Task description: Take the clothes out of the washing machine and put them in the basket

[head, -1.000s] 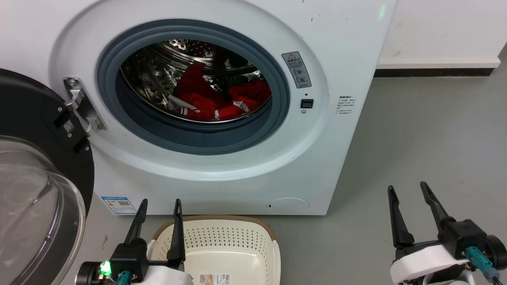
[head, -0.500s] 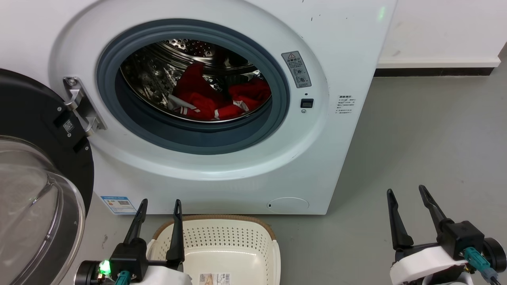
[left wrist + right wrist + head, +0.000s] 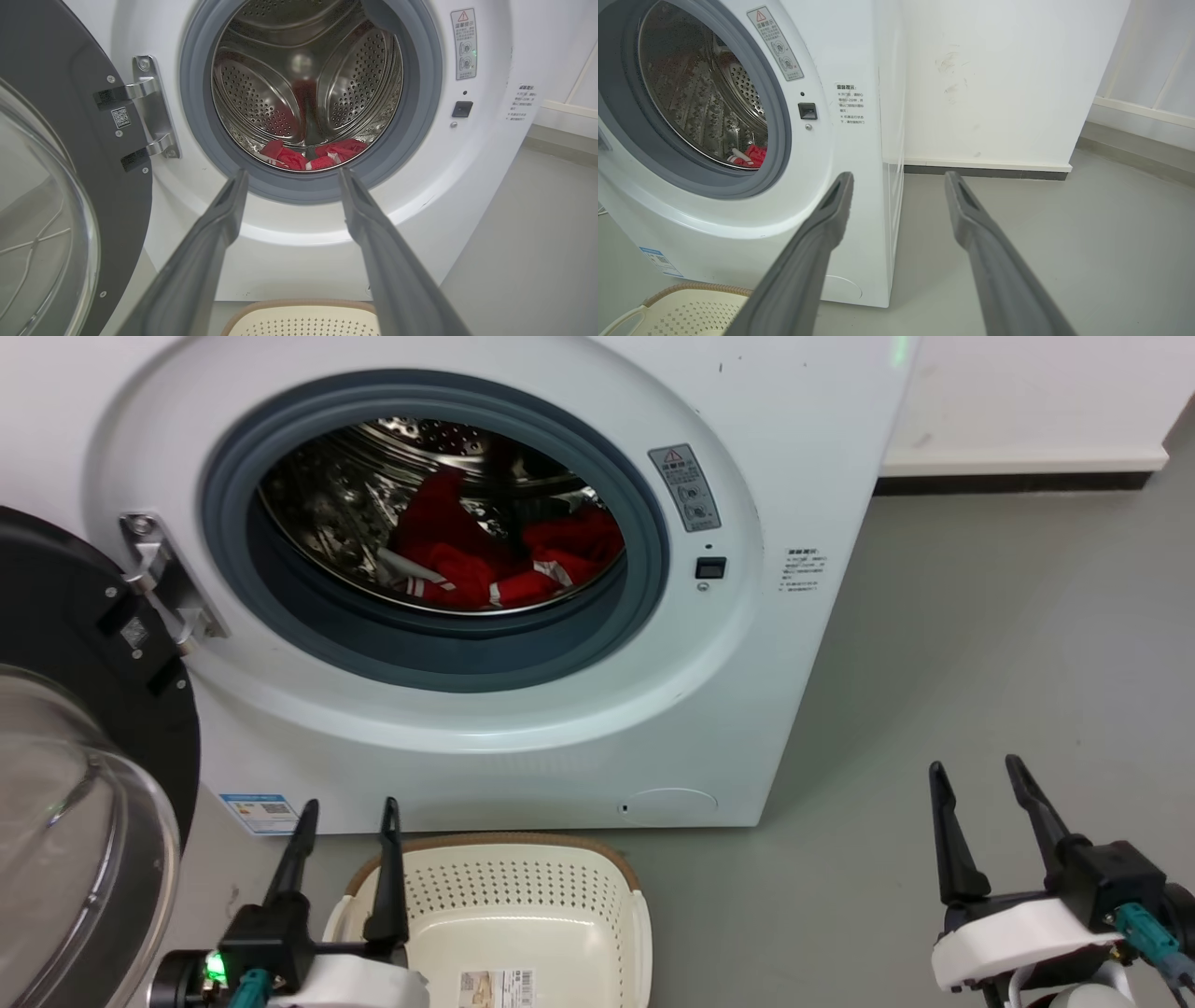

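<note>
My head view has shifted slightly, a camera move and not progress: the red clothes (image 3: 495, 565) lie low in the drum of the open washing machine (image 3: 560, 728), the basket (image 3: 504, 887) sits empty on the floor at its foot, and my left hand (image 3: 349, 803) and right hand (image 3: 974, 764) hover spread open, holding nothing.

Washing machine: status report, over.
Left gripper open, empty, by basket. Right gripper open, empty, over floor. Clothes in drum. Door swung wide, porthole unobstructed.
</note>
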